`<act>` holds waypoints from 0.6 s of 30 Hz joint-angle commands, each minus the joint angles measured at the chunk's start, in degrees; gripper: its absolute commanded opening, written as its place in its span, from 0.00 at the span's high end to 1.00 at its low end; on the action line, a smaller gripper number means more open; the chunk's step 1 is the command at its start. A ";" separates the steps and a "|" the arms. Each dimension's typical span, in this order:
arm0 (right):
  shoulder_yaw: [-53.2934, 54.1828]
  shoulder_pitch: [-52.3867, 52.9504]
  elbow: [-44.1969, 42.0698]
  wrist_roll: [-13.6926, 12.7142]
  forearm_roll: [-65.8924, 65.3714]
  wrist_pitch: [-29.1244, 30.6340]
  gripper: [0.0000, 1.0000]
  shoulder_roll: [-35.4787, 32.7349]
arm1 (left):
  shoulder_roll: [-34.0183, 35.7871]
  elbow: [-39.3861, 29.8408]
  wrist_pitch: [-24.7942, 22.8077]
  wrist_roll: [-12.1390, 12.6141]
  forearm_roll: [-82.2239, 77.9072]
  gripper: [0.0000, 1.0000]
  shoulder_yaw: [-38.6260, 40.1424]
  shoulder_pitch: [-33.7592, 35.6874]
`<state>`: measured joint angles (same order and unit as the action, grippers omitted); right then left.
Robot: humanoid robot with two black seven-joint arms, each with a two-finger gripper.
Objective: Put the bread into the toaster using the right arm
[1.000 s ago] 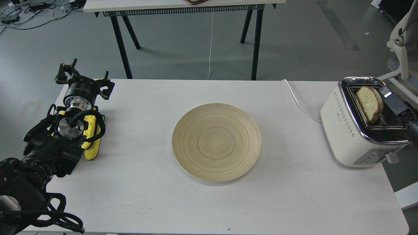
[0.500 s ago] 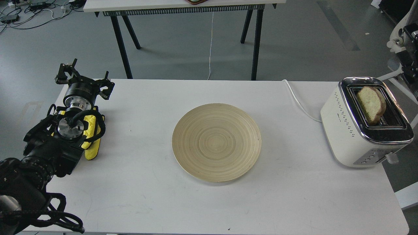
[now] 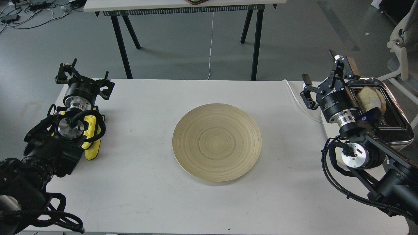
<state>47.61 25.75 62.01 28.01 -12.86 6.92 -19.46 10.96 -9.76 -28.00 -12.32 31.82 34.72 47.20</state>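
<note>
The bread (image 3: 368, 99) stands upright in a slot of the cream-white toaster (image 3: 393, 121) at the table's right edge, its rounded top sticking out above the chrome. My right arm comes in from the lower right and covers most of the toaster's side. Its gripper (image 3: 323, 81) is open and empty, just left of the toaster and apart from the bread. My left gripper (image 3: 84, 76) is open and empty at the table's far left corner, above the yellow padding (image 3: 92, 130).
A round wooden plate (image 3: 217, 142) lies bare in the middle of the white table (image 3: 147, 195). A white cable (image 3: 298, 101) runs from the toaster to the table's back edge. A second table on black legs (image 3: 121, 42) stands behind.
My right arm drew back from the bread in the toaster to the right edge of the view, and now has swung in front of the toaster with its gripper open. The bread stays in the slot. The left arm has not moved.
</note>
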 commanded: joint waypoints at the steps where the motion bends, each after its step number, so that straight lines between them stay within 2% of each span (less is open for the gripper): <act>1: 3.71 -1.58 -3.99 -0.01 2.13 5.46 0.02 3.99 | -0.06 0.00 0.00 0.01 0.00 0.00 0.00 0.00; 5: 7.06 -3.16 -5.49 -0.01 3.99 9.43 0.02 4.25 | 0.02 0.00 0.00 0.01 0.00 0.00 0.00 0.00; 18: 7.15 -3.25 -8.39 -0.01 4.07 8.90 0.02 5.83 | -0.06 0.00 0.00 0.01 0.00 0.00 0.00 0.00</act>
<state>54.86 22.54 53.73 28.00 -8.79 15.84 -14.18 10.95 -9.76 -28.00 -12.31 31.82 34.72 47.20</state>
